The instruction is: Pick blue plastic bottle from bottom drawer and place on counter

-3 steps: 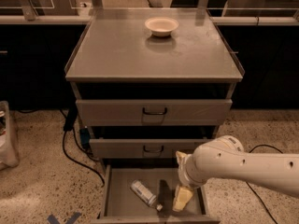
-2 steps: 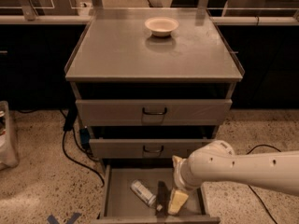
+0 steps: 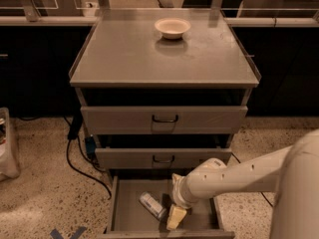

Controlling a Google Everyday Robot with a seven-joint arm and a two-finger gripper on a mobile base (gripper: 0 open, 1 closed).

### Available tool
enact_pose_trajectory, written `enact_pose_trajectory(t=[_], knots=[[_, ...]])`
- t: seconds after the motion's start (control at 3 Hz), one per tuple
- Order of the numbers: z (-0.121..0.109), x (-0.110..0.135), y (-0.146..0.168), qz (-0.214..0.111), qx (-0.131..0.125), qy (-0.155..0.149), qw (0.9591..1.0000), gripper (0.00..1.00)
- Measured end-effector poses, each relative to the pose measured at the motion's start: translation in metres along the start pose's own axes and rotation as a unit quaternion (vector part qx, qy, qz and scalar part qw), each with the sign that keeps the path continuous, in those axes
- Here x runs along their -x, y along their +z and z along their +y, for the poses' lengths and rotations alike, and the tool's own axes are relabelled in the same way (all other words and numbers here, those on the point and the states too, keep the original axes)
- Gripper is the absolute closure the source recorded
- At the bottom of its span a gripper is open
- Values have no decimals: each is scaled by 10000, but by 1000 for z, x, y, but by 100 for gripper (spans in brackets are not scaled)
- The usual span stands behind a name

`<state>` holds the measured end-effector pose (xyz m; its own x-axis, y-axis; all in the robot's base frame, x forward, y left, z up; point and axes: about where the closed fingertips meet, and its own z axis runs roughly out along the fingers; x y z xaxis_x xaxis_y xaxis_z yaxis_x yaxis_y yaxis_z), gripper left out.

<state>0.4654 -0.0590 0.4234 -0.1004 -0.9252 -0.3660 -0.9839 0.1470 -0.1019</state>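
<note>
The blue plastic bottle (image 3: pixel 152 205) lies on its side on the floor of the open bottom drawer (image 3: pixel 127 214), slanting from upper left to lower right. My gripper (image 3: pixel 175 216) reaches down into the drawer just right of the bottle, very close to its lower end; I cannot tell if they touch. My white arm (image 3: pixel 234 178) comes in from the right. The counter (image 3: pixel 149 59) is the broad grey cabinet top above.
A white bowl (image 3: pixel 172 27) stands at the back of the counter. Two closed drawers with black loop handles (image 3: pixel 165 119) sit above the open one. Black cables (image 3: pixel 79 158) and a white bag (image 3: pixel 6 148) lie on the speckled floor at left.
My arm and gripper have moved left inside the bottom drawer, closing in on the bottle. The bottle has not moved.
</note>
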Motion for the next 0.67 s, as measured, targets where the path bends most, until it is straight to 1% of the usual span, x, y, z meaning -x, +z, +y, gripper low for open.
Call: enact_pose_trajectory(t=[0.33, 0.67], knots=[[-8, 2, 24, 171, -47, -31, 9998, 0], [-21, 6, 43, 519, -29, 185, 9985, 0]])
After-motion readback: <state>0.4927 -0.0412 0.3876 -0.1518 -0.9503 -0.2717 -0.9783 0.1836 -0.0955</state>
